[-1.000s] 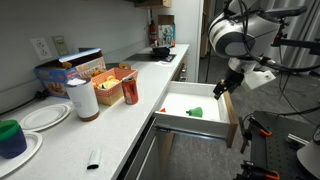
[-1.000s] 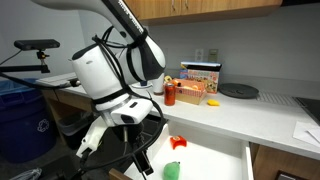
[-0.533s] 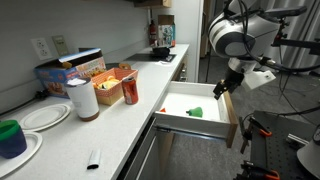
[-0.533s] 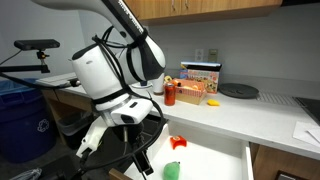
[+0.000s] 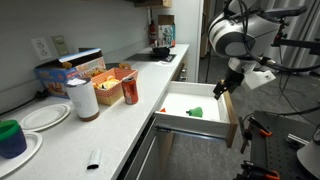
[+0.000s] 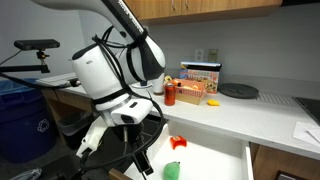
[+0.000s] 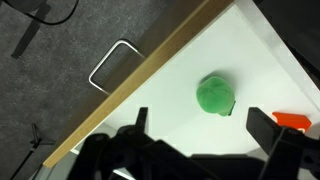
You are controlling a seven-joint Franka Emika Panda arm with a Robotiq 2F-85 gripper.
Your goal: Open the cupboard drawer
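Note:
The cupboard drawer (image 5: 232, 127) stands pulled out from under the counter, with a tan wood front and white inside. It shows in both exterior views (image 6: 215, 160). In the wrist view its tan front edge (image 7: 150, 80) and slim handle (image 7: 112, 62) run diagonally. My gripper (image 5: 222, 90) hangs over the drawer's front end, open and empty. It also shows in an exterior view (image 6: 140, 163). In the wrist view my gripper's (image 7: 203, 125) two fingers are apart above the white floor. A green object (image 7: 214, 95) and a red one (image 7: 291, 120) lie in the drawer.
The counter (image 5: 110, 125) carries a lidded tumbler (image 5: 82, 99), a red can (image 5: 129, 90), snack boxes (image 5: 68, 72), plates (image 5: 42, 117) and a blue cup (image 5: 11, 137). A small whitish item (image 5: 93, 158) lies near its front edge. A blue bin (image 6: 20, 120) stands beside the arm.

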